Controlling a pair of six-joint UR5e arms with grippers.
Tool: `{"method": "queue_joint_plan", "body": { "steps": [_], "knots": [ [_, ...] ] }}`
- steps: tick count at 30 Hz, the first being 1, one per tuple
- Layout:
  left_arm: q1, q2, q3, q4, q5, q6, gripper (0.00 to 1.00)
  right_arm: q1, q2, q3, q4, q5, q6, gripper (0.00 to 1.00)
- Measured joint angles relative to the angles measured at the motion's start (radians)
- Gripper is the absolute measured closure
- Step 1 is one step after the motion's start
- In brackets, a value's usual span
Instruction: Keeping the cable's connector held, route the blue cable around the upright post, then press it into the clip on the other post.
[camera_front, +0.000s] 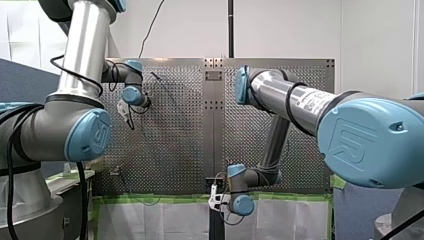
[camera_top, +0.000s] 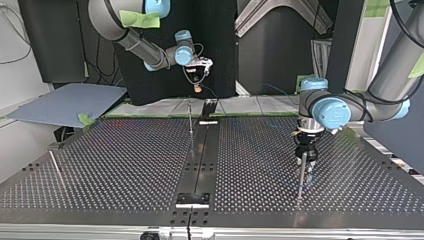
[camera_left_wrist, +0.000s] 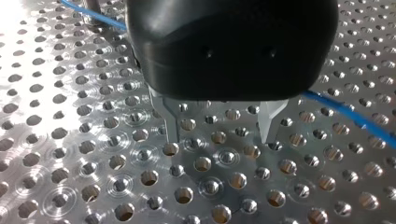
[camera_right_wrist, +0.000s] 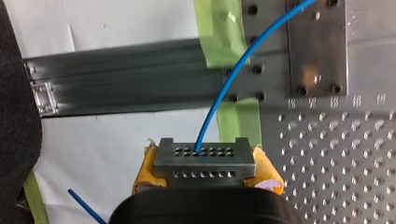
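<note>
- At the top view's left, my right claw (camera_top: 198, 85) is clamping the connector (camera_right_wrist: 205, 161) between its yellow pads (camera_right_wrist: 145, 169), past the far edge of the bench (camera_top: 125, 160). So the holding part is being met.
- The blue cable (camera_right_wrist: 219, 100) is running from the connector back over the bench. I am seeing no wrap around the thin centre post (camera_top: 190, 119).
- At the right, my left claw (camera_top: 304, 161) is hovering low over the plate beside the right-hand post (camera_top: 300, 182) with its fingers spread on nothing, and the cable is lying near it.
- I am judging that routing and clipping are both not yet done. I cannot make out a clip.
</note>
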Motion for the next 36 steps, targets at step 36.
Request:
{"method": "queue_joint_plan", "body": {
  "steps": [36],
  "knots": [
    [0.007,0.0,0.0,0.008,0.0,-0.023,0.19,-0.085,-0.036,0.274,-0.209,0.026,-0.063,1.0]
  ]
}}
